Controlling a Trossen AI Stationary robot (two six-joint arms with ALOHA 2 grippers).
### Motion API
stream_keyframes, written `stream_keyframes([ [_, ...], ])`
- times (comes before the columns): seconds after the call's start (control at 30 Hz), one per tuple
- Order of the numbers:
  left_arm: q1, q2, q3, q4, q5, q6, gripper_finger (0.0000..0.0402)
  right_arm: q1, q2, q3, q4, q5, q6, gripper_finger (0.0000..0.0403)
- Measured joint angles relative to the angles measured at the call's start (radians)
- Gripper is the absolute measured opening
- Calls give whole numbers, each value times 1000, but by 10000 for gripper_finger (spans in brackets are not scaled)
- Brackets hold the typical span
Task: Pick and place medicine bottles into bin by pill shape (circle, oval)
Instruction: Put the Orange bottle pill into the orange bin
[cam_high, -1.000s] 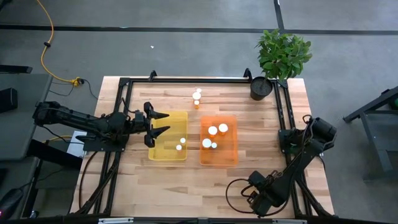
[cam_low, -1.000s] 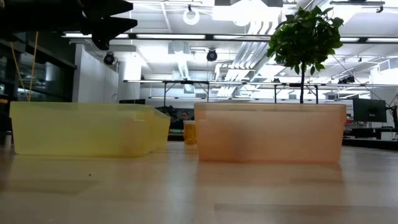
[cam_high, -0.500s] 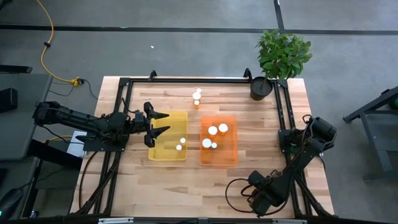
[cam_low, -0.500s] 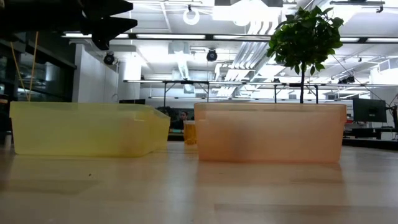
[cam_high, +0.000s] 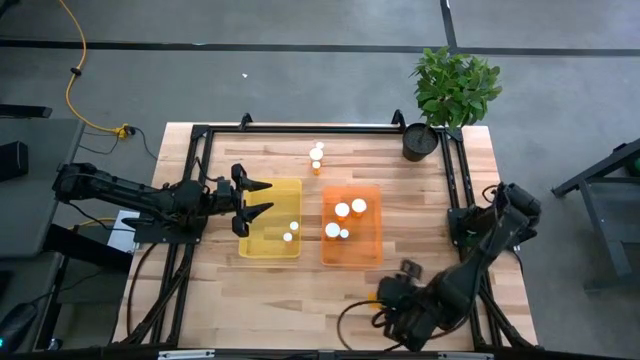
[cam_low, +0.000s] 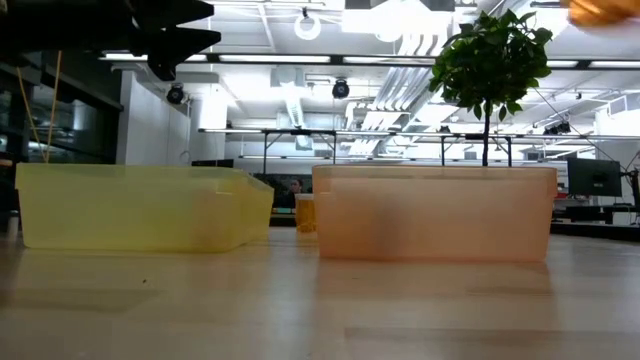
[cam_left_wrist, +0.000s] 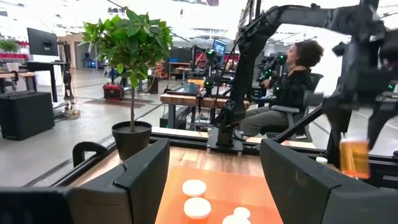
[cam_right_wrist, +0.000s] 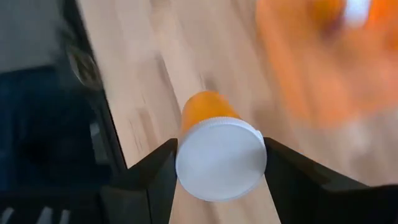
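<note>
My right gripper (cam_high: 385, 297) is above the table's near right part, shut on an orange medicine bottle (cam_right_wrist: 219, 146) with a white cap; the bottle also shows in the left wrist view (cam_left_wrist: 354, 158). My left gripper (cam_high: 262, 200) hangs open over the left rim of the yellow bin (cam_high: 270, 250), touching nothing. Two bottles (cam_high: 291, 231) lie in the yellow bin. Several bottles (cam_high: 345, 220) lie in the orange bin (cam_high: 372, 255). A few more bottles (cam_high: 316, 156) stand on the table beyond the bins. My right gripper pinches the bottle between its two fingers (cam_right_wrist: 155, 171) at the sides of the white cap (cam_right_wrist: 186, 177). The cap end faces back toward the wrist and the orange body (cam_right_wrist: 207, 107) points out along the fingers. The gripper slants downward, and the bottle is lifted clear of the table.
A potted plant (cam_high: 452, 95) stands at the table's far right corner. A black frame (cam_high: 300, 128) runs along the table's sides. A person (cam_left_wrist: 292, 78) sits beyond the table's right side. Bare wood lies in front of both bins.
My right gripper has risen from the table's near edge and moved toward the orange bin, rolling as it went. The bottle has come up with it, clear of the table.
</note>
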Motion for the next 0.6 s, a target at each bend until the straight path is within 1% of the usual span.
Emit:
stream_keyframes([
  [0.1,0,0,0,0,0,-7,238,-78,9,76,-12,16,-153,193],
  [0.17,0,0,0,0,0,-7,238,-149,26,104,-54,-16,-239,193],
  [0.3,0,0,0,0,3,-7,238,-306,54,109,-149,-109,-360,193],
  [0.43,0,0,0,-1,3,-7,238,-445,96,108,-229,-106,-458,193],
  [0.53,0,0,0,-1,3,-7,238,-526,131,108,-231,-134,-522,193],
  [0.6,0,0,0,-1,3,-7,238,-560,164,108,-219,-158,-572,193],
])
